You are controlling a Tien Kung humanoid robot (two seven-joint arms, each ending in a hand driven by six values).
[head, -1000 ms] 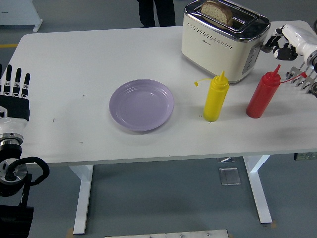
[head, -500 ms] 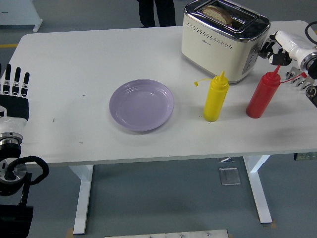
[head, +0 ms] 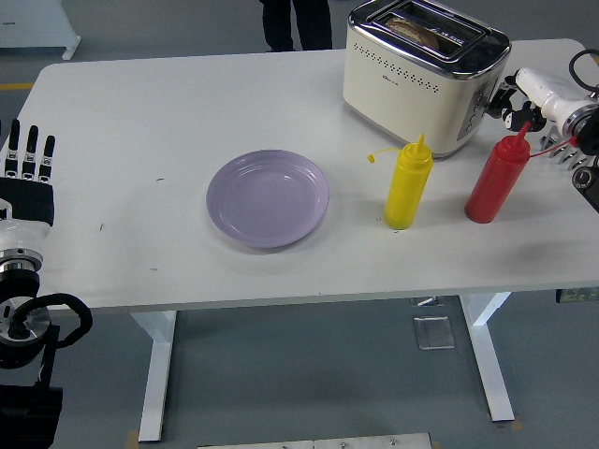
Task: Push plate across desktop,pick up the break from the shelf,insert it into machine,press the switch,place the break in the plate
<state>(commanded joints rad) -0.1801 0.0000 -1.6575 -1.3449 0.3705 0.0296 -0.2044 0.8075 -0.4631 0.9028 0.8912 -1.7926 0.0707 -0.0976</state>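
The cream toaster (head: 412,79) stands at the back right of the white table. A slice of bread (head: 413,27) sits low in its slot, with only the top crust showing. My right hand (head: 513,101) presses against the toaster's right end at the lever, its dark fingers curled and holding nothing. The lilac plate (head: 268,197) lies bare in the middle of the table. My left hand (head: 28,173) rests at the left edge, palm up with straight fingers, far from the plate.
A yellow squeeze bottle (head: 408,183) and a red one (head: 494,178) stand in front of the toaster, the red one just below my right hand. A wire rack (head: 567,150) shows at the right edge. A person's legs (head: 296,23) stand beyond the table.
The bread has sunk from well above the slot to nearly inside it. My right hand has moved left and down against the toaster's end. The left arm has stayed still.
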